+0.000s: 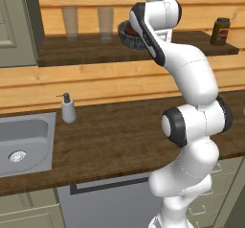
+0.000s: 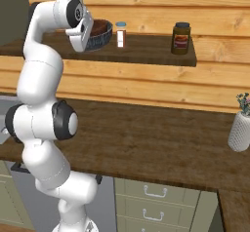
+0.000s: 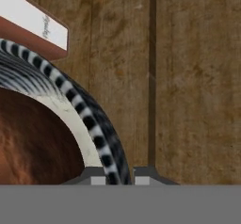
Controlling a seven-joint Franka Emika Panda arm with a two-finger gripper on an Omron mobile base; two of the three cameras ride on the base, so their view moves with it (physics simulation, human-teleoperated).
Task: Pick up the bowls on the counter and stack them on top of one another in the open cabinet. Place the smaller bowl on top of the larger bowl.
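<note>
We find both bowls stacked on the open cabinet (image 2: 146, 50) shelf, the smaller bowl (image 2: 99, 28) nested in the larger bowl (image 2: 103, 40); our gripper (image 3: 119, 180), at six o'clock in the hand view, pinches the larger bowl's rim; only release and withdrawal seem left.

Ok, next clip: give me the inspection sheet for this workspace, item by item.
Surface: the counter, dark wood, steel sink inset at left.
Job's things: the larger bowl on the open cabinet shelf, the smaller bowl nested inside it.
Clutter: two glasses, small jar, brown jar on the shelf; soap dispenser and vase on the counter.
Grippers: gripper shut on the larger bowl's rim.
Cables: nothing seen.
Surroundings: plank wall, drawers below.
</note>
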